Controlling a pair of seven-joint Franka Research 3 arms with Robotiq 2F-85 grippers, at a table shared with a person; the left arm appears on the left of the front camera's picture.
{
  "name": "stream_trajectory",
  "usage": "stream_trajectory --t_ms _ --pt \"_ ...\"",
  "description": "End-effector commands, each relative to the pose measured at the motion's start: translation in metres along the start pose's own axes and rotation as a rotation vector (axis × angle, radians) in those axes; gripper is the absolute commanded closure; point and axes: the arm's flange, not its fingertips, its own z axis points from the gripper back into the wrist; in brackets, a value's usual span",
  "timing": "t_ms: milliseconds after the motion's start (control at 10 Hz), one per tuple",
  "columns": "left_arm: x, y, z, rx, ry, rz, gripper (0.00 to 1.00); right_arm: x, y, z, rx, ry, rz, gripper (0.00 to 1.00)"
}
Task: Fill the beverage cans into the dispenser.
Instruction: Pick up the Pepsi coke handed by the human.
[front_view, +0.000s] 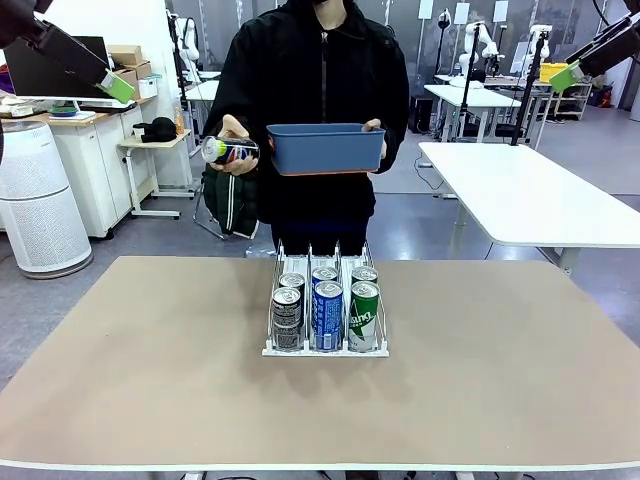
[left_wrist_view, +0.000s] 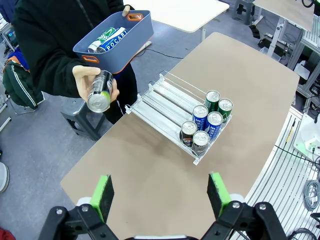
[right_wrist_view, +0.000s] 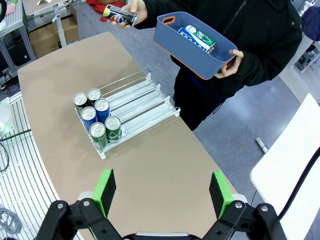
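Firstly, front view: six beverage cans (front_view: 326, 305) stood in dispenser (front_view: 325, 351), two per lane, at near end, mid-table (front_view: 150, 380). Person's hand (front_view: 240, 166) held dark can (front_view: 228, 150); other hand (front_view: 374, 127) carried blue bin (front_view: 325, 150).
Left wrist view: left gripper (left_wrist_view: 160, 192) fingers apart, holding nothing, above table edge.
Right wrist view: right gripper (right_wrist_view: 162, 190) likewise spread, empty; loose cans (right_wrist_view: 197, 37) lay in bin.

Bare tan table (front_view: 150, 370) lies open on every side of the dispenser (front_view: 325, 351). 6 cans (front_view: 328, 315) fill the robot-side ends of its 3 lanes (left_wrist_view: 159, 100); the far ends stand free. Past the far edge, a person (front_view: 320, 80) holds a blue bin (front_view: 325, 150) and 1 can (front_view: 228, 150).
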Motion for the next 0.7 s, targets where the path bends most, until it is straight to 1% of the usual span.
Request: stream_trajectory --t_ms 0,600 --pt "-0.0012 0.0012 -0.001 -0.002 0.003 0.008 0.0 -0.0001 0.0001 -0.0003 0.0 -0.001 -0.001 0.0" --pt "-0.0012 0.0012 -0.001 -0.002 0.003 0.008 0.0 -0.0001 0.0001 -0.0003 0.0 -0.001 -0.001 0.0"
